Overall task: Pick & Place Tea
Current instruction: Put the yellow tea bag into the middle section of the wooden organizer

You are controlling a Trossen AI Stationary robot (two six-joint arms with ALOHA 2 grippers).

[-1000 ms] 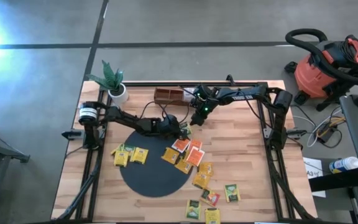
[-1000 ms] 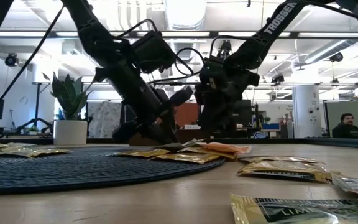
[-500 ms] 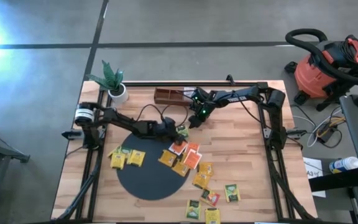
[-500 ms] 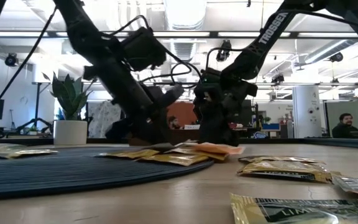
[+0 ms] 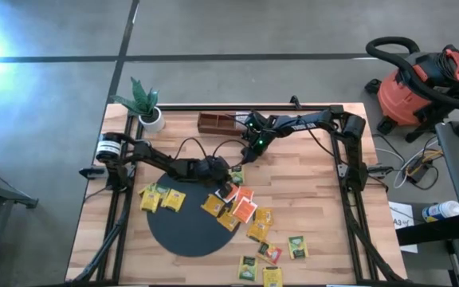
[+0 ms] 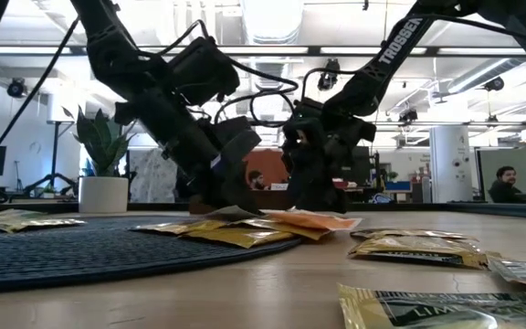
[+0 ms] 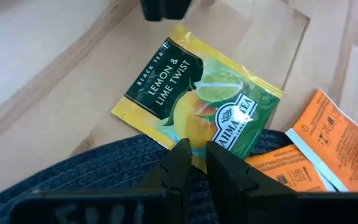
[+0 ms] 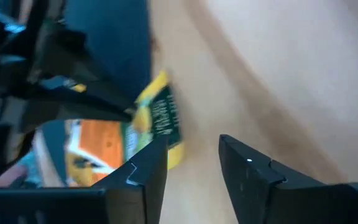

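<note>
The tea lies as several small yellow, orange and green packets (image 5: 245, 209) around a black round mat (image 5: 186, 223). One yellow-green lemon and lime packet (image 7: 197, 102) lies at the mat's far right rim (image 5: 236, 174), partly on the mat and partly on the wood. My left gripper (image 7: 197, 163) sits low over that rim (image 5: 228, 171) and is shut on this packet. My right gripper (image 8: 192, 165) is open and hovers just beyond the packet's far corner (image 5: 251, 150), touching nothing that I can see. My left gripper pinches the lemon and lime packet between its two fingers at the near edge (image 7: 194, 152), about the middle of that edge. It comes in slanting down from the table's left. The rest of the packet lies flat, with its far part on the wood and its near part over the mat's rim.
A brown wooden compartment tray (image 5: 215, 122) stands at the far edge, just behind the right gripper. A potted plant (image 5: 146, 108) is at the far left corner. Orange packets (image 7: 303, 155) lie close beside the held one, and more packets lie on the mat's left (image 5: 162, 198) and near the front (image 5: 273, 255).
My left gripper has drawn back a little toward the table's near left, and the yellow-green packet has come with it toward the mat. My right gripper has lowered toward the table near the packet's far corner.
</note>
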